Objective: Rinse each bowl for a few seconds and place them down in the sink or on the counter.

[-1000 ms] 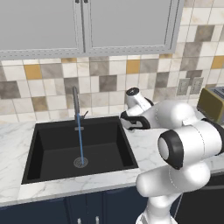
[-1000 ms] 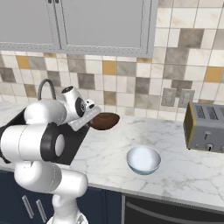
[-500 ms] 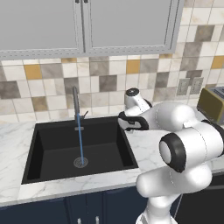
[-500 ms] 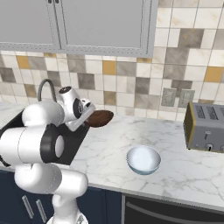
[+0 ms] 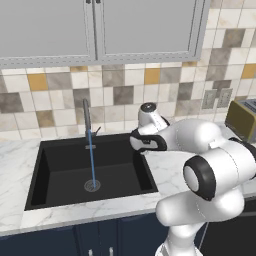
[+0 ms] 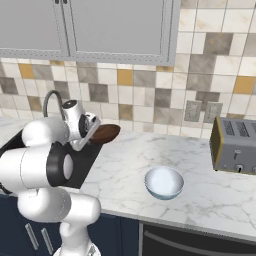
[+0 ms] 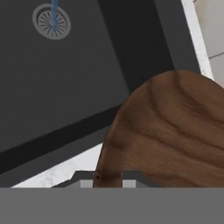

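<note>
The dark brown wooden bowl (image 6: 106, 133) hangs tilted in the air over the counter (image 6: 125, 160), just right of the sink (image 5: 65, 165). My gripper (image 6: 92, 133) is shut on its rim. In the hand view the brown bowl (image 7: 175, 131) sits at the lower right, its rim between my gripper (image 7: 109, 177) tips, with the black sink (image 7: 65, 87) and its drain (image 7: 51, 19) beyond. The glossy white bowl (image 6: 164, 182) stands upright on the counter to the right, apart from the arm. A thin blue stream of water (image 5: 92, 160) runs from the faucet (image 5: 86, 112) to the drain (image 5: 92, 186).
A boxy toaster (image 6: 235, 145) stands at the far right of the counter against the tiled wall. Grey wall cabinets (image 5: 100, 30) hang above the sink. Bare marble lies between the sink's right edge and the white bowl.
My gripper has carried the brown bowl a little to the left, toward the sink. The white bowl and the water stream are as before.
</note>
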Robot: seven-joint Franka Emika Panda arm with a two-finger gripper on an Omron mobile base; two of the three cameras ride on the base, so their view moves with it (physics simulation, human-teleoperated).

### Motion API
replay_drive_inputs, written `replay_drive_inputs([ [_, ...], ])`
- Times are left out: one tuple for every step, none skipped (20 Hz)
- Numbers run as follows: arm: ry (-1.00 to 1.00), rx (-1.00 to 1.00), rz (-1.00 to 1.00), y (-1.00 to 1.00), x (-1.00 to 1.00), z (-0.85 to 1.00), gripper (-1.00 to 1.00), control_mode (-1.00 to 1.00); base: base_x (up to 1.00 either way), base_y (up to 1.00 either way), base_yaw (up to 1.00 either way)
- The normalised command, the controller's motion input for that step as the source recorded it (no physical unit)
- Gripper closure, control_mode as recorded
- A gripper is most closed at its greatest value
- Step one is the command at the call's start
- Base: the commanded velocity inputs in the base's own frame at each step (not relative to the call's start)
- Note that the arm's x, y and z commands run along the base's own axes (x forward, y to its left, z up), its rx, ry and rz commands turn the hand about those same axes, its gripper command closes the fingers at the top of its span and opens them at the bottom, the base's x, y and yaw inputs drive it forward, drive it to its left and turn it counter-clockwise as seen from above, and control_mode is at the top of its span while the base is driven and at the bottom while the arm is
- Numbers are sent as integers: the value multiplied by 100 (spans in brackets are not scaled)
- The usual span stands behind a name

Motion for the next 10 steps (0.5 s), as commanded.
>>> replay_drive_inputs([
  [0, 4, 13, 33, -1, 0, 100, -100, 0, 0, 0],
  [0, 4, 13, 32, -1, 0, 100, -100, 0, 0, 0],
  [0, 4, 13, 33, -1, 0, 100, -100, 0, 0, 0],
  [0, 4, 13, 33, -1, 0, 100, -100, 0, 0, 0],
  [0, 4, 13, 33, 0, 0, 100, -100, 0, 0, 0],
  [0, 3, 13, 34, -1, 0, 100, -100, 0, 0, 0],
  [-1, 2, 13, 35, -3, 0, 100, -100, 0, 0, 0],
  [-1, 2, 13, 35, -3, 0, 100, -100, 0, 0, 0],
  [-1, 1, 12, 37, -5, 0, 100, -100, 0, 0, 0],
  [-1, 1, 12, 38, -4, 0, 100, -100, 0, 0, 0],
])
